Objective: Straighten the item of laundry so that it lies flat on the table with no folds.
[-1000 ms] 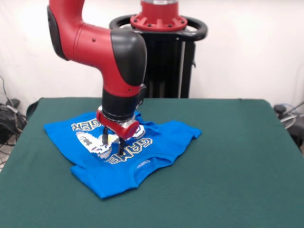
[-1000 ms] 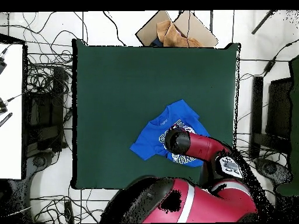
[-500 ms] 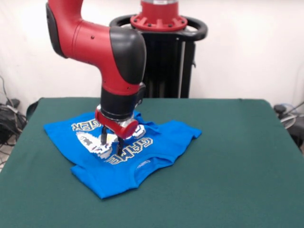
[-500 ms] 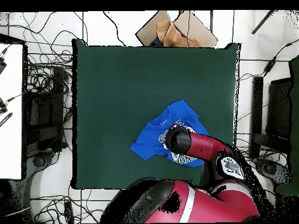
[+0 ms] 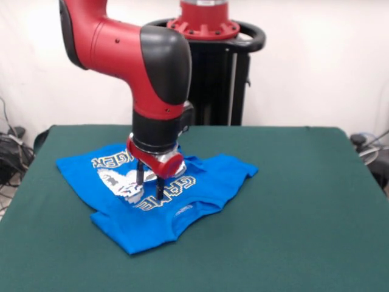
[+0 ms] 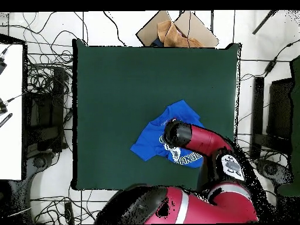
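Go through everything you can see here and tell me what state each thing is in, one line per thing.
Small bright blue printed T-shirt: spread on the table but rumpled, far edge bunched in a fold, not flat.
Large dark green felt-covered table: T-shirt lies on one side of it.
Red and black gripper: jaws open, tips down at the shirt's print.
Brown cardboard box: open, beyond the table edge.

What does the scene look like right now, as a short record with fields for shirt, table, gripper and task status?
shirt: blue T-shirt, print side up, rumpled, folds at its far edge
table: green cloth-covered table; shirt lies on the left part in the front view
gripper: gripper open, fingers pointing down over the printed lettering
cardboard: crumpled box on the floor beyond the table, overhead view
task status: not yet flat
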You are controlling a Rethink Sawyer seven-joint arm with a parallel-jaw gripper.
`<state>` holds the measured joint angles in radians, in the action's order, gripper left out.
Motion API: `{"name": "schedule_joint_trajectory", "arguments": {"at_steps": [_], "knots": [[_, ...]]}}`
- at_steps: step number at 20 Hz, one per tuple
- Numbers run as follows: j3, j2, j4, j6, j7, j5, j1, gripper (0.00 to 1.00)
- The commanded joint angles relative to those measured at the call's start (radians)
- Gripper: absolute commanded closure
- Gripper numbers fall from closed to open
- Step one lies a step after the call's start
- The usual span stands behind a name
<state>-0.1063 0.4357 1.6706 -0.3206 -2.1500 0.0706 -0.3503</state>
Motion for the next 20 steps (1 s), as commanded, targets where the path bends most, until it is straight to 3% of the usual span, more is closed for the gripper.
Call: {"name": "schedule_joint_trajectory", "arguments": {"at_steps": [1, 6, 12, 20], "knots": [[0.091, -0.038, -0.132, -0.085, -0.154, -0.103, 0.06, 0.0], [0.081, -0.081, -0.118, -0.046, -0.135, -0.094, 0.086, 0.0], [-0.068, -0.241, -0.135, 0.133, -0.14, 0.002, 0.168, 0.0], [-0.135, -0.311, -0.171, 0.094, -0.079, 0.029, 0.205, 0.0]]}}
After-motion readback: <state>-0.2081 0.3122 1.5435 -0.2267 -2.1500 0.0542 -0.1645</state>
